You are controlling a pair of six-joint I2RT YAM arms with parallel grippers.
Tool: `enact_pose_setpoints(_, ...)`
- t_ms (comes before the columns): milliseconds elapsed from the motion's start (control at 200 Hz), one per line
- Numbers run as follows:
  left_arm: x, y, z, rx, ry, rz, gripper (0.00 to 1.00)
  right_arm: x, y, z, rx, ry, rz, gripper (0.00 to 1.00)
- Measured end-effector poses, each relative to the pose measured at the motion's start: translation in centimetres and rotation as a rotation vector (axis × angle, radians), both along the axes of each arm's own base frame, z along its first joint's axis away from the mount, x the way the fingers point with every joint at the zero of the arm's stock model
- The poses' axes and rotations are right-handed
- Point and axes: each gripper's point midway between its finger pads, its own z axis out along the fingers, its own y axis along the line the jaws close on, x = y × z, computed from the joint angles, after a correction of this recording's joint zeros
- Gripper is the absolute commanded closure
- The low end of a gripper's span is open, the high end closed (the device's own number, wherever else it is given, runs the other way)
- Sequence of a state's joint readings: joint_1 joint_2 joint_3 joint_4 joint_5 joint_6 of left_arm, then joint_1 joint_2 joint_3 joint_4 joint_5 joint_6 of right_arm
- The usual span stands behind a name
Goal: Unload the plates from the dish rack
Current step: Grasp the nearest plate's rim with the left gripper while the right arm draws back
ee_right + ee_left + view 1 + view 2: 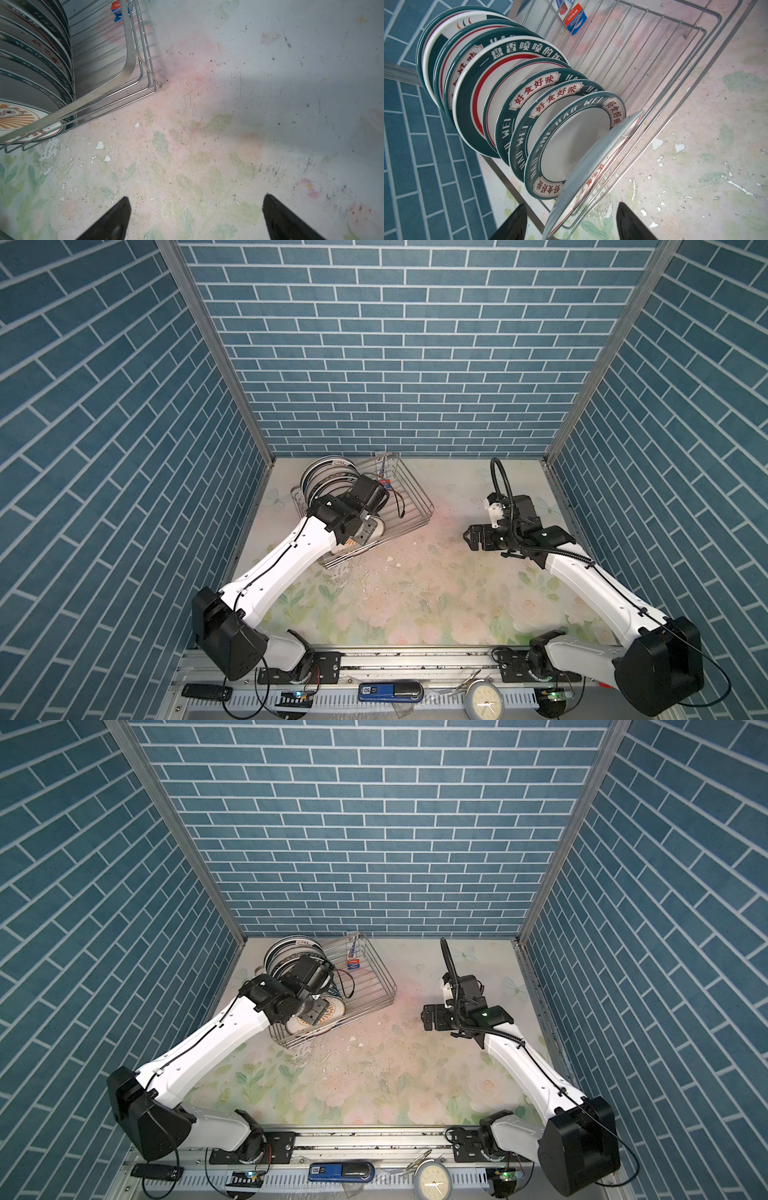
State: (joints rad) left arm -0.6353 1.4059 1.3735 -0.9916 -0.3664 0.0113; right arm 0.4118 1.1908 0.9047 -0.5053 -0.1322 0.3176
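Note:
Several white plates (328,477) (291,952) with dark teal rims stand on edge in a row along the left side of the silver wire dish rack (411,506) (382,977). In the left wrist view the nearest plate (593,166), with a red line and red characters, leans toward me. Its rim lies between the two fingers of my left gripper (572,204) (359,533), which stand apart and touch nothing. That plate's orange sunburst face (16,118) (332,1011) shows at the rack's near end. My right gripper (197,197) (468,537) hovers open and empty over the table, right of the rack.
A red-and-blue label (575,19) hangs inside the rack's far end. The floral table cover (415,593) is flaked near the rack. Blue brick walls close in on three sides. A small clock (484,699) and a blue device (390,691) lie on the front rail.

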Motion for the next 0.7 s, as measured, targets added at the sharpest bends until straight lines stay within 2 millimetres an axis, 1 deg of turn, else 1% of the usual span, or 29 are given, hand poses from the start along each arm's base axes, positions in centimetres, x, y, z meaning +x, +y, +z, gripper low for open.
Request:
enact_pose_setpoints(190, 0.3, 0.1, -1.0, 0.027, 0.018, 0.011, 0.44, 0.1, -0.1, -0.5, -0.007, 0.004, -0.004, 0.01)
enact_pose_setpoints(280, 0.2, 0.1, -1.4, 0.034, 0.028, 0.013, 0.45, 0.3, 0.0, -0.9, -0.011, 0.011, -0.004, 0.01)
enact_pose_setpoints(340, 0.2, 0.2, -1.5, 0.035, 0.03, 0.013, 0.48, 0.4, 0.0, -1.2, -0.016, 0.021, -0.005, 0.01)
enact_pose_setpoints(395, 0.2, 0.2, -1.6, 0.036, 0.031, 0.013, 0.54, 0.4, 0.0, -1.5, -0.02, 0.029, -0.005, 0.01)
enact_pose_setpoints(510, 0.2, 0.3, -1.7, 0.039, 0.031, 0.017, 0.62, 0.5, 0.0, -1.7, -0.023, 0.034, -0.006, 0.01)
enact_pose_setpoints(700, 0.3, 0.3, -1.6, 0.037, 0.027, 0.017, 0.68, 0.8, 0.1, -2.0, -0.028, 0.036, -0.008, 0.01)
